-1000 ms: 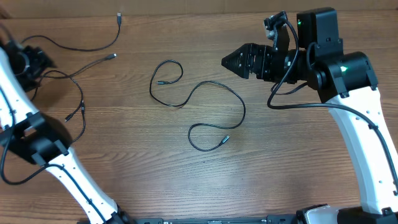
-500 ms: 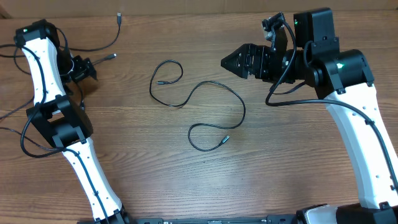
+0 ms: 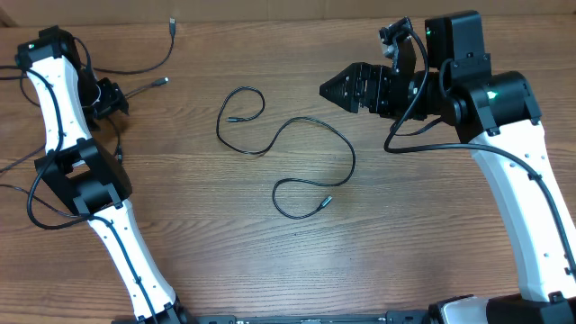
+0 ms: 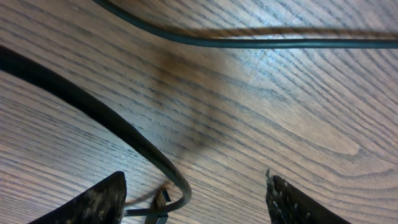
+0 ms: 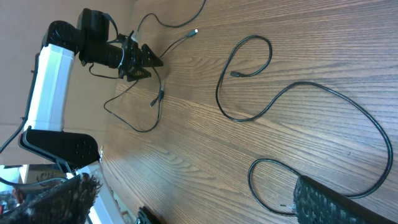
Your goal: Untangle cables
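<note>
Left claw is spread and grips nothing, low over crossed cables at the worktop's far-left end, one strand between its fingers. Closing here may pinch two strands and drag the tangle tighter. Right claw is spread and empty, near the long cable mid-worktop.

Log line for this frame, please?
left hand: open, low over side cable | right hand: open, empty | centre cable: loose on table, untouched
</note>
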{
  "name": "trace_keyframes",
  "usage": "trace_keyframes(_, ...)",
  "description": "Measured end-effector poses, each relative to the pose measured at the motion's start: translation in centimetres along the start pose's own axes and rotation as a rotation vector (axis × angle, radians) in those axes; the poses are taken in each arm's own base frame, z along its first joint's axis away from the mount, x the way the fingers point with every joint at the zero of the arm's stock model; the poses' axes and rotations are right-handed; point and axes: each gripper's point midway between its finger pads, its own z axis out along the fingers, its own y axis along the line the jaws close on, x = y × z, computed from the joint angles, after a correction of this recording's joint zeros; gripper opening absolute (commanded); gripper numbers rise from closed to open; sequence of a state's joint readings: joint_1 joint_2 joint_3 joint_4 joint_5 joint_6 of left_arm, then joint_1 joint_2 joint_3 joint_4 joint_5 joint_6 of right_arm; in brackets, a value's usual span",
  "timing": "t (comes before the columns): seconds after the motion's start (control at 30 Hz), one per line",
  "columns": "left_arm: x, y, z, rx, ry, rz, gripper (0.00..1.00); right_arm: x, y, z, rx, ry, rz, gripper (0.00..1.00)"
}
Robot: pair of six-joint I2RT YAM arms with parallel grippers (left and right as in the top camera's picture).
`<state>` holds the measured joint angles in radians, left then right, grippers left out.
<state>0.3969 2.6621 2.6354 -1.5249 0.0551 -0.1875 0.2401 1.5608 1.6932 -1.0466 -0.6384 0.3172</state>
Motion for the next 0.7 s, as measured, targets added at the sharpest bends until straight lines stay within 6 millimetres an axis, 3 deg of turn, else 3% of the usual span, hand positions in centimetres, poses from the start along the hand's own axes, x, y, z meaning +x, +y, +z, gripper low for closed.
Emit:
trace_keyframes(0.23, 0.03, 0.06, 0.53, -0.002, 0.005, 0.000, 0.69, -0.01, 0.00, 0.00, 0.000, 0.000, 0.000, 1.00)
trace_keyframes(0.33, -0.05, 0.05, 0.75, -0.002, 0.004, 0.003, 0.54, -0.01, 0.01, 0.00, 0.000, -0.001, -0.001, 1.00)
trace_keyframes(0.7, -0.17, 0.09, 0.80, -0.004, -0.001, 0.005, 0.49, -0.01, 0.00, 0.00, 0.000, 0.000, -0.001, 1.00)
